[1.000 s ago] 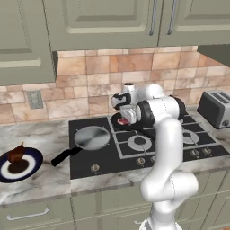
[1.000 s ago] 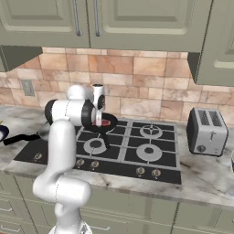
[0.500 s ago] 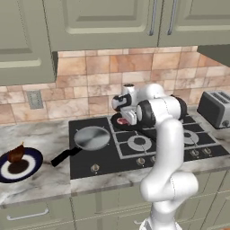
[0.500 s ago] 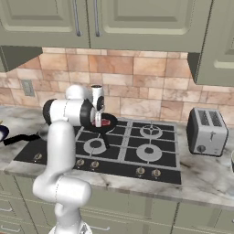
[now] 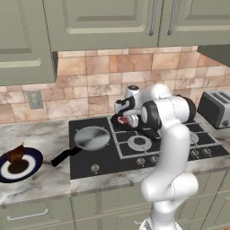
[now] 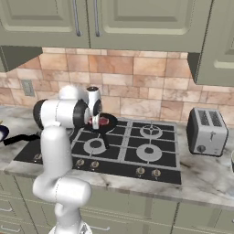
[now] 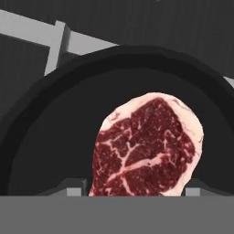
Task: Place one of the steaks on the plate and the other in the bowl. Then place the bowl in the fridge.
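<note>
A pinkish-red steak (image 7: 146,146) with pale edges lies in a black pan (image 7: 55,137) on the hob's back left burner. My gripper (image 7: 137,186) reaches down into that pan (image 5: 116,121), its two fingertips (image 7: 75,185) pressed against the steak's opposite sides. The same grip shows from the right, gripper (image 6: 97,122) on steak (image 6: 105,121). The darker steak (image 5: 16,153) rests on the navy-rimmed plate (image 5: 33,164) at the counter's left end. A pale sliver (image 6: 232,157) at the counter's right edge may be the bowl. The fridge is out of view.
A silver frying pan (image 5: 92,137) with a black handle sits on the front left burner, between the plate and the black pan. A toaster (image 6: 206,131) stands to the right of the hob. Wall cabinets hang overhead.
The fingers have closed in from wide open onto the steak's sides. The arm has shifted and tilted and the steak still lies in the pan.
</note>
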You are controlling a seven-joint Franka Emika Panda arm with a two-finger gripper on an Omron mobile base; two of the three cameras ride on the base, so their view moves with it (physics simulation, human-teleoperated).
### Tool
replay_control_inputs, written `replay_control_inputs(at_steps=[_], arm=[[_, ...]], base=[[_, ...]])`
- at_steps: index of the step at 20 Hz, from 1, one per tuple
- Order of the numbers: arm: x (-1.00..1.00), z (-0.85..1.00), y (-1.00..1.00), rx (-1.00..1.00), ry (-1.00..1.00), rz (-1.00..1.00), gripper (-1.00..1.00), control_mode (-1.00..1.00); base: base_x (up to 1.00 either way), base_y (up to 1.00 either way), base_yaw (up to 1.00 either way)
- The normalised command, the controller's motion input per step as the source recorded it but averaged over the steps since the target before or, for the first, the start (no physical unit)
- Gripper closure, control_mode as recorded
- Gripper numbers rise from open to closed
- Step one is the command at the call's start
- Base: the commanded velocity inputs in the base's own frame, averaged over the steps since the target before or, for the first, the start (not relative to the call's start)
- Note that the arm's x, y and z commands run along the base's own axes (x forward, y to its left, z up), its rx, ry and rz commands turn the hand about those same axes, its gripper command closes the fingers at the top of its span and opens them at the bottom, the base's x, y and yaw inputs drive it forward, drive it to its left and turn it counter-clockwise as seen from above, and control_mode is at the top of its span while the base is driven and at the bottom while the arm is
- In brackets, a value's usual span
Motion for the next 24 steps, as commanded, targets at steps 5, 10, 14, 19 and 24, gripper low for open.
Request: replay_control_inputs(at_steps=[5,10,14,19,24], arm=[[-0.52,0.48,-0.08,0.07,-0.26,-0.05,1.0,-1.0],[-0.7,0.75,-0.21,0.08,-0.1,-0.01,1.0,-1.0],[-0.72,0.89,-0.09,0.05,0.0,0.0,1.0,-1.0],[-0.83,0.77,0.0,0.01,0.02,0.0,1.0,-1.0],[-0.94,0.32,0.0,0.0,0.17,0.0,1.0,-1.0]], base=[[0.0,0.0,0.0],[0.0,0.0,0.0],[0.0,0.0,0.0],[0.0,0.0,0.0],[0.0,0.0,0.0]])
